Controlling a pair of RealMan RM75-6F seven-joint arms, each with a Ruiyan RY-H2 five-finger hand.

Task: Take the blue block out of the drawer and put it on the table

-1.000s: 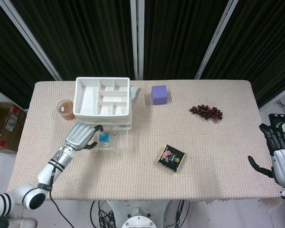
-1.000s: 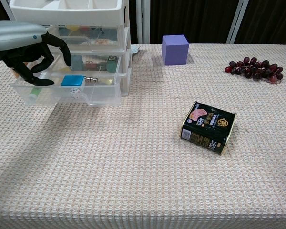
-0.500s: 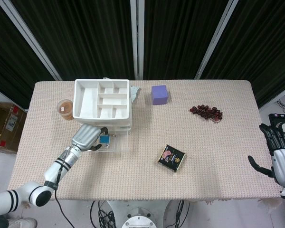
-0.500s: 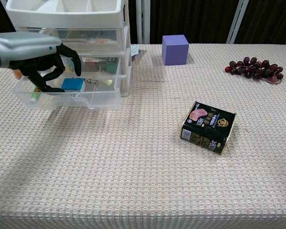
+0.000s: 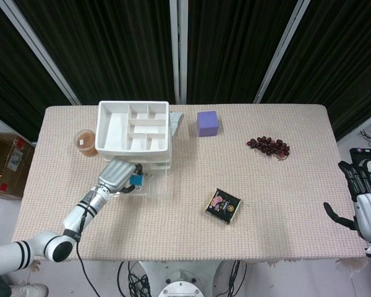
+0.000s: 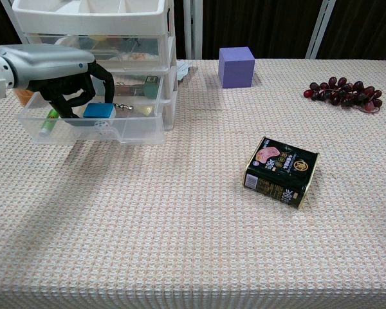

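Observation:
The blue block (image 6: 98, 110) lies in the pulled-out bottom drawer (image 6: 125, 131) of the white drawer unit (image 5: 133, 127). My left hand (image 6: 64, 71) reaches into that drawer from the left. Its fingers curl down over the block, with the thumb beside the block's left edge and a finger at its right top corner. The frames do not show whether it grips the block. In the head view the block (image 5: 136, 180) peeks out just right of this hand (image 5: 116, 175). My right hand (image 5: 365, 198) hangs off the table's right edge with fingers spread, holding nothing.
A purple cube (image 6: 237, 66) stands to the right of the drawer unit. Grapes (image 6: 343, 91) lie at the far right. A dark tin (image 6: 281, 170) rests mid-table. A brown cup (image 5: 85, 142) sits left of the unit. Small items share the drawer.
My left hand moved right, from the drawer's left end to over the blue block, and its fingers came down around it. The drawer unit shifted slightly. The right hand stayed still.

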